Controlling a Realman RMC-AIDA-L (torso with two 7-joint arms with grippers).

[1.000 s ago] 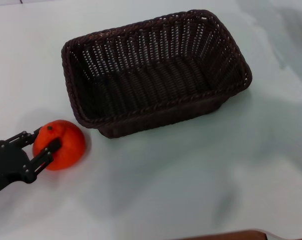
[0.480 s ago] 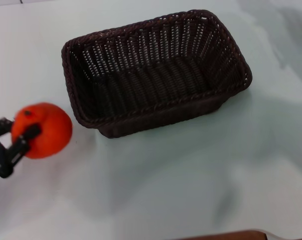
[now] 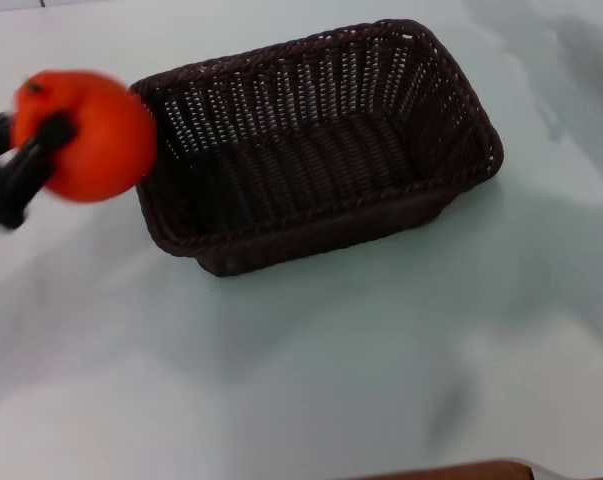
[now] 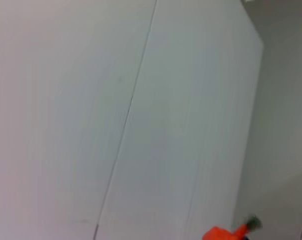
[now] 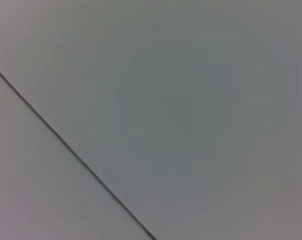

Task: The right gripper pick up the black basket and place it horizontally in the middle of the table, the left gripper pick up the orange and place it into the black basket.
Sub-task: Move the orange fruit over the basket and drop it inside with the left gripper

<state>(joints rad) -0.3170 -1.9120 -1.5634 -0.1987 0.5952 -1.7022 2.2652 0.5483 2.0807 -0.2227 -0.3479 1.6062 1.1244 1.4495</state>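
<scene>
The black basket (image 3: pixel 316 145) stands lengthwise across the middle of the white table (image 3: pixel 381 350), its inside bare. My left gripper (image 3: pixel 41 140) is shut on the orange (image 3: pixel 86 135) and holds it in the air at the left, level with the basket's left end and just outside its rim. A sliver of the orange (image 4: pixel 221 233) shows at the edge of the left wrist view. My right gripper is out of view; the right wrist view shows only a plain grey surface with a dark line.
A brown edge (image 3: pixel 451 470) shows at the table's front. A dark seam (image 4: pixel 125 120) runs across the white surface in the left wrist view.
My left gripper has lifted the orange off the table and carried it up and toward the basket's left end. The basket has not moved.
</scene>
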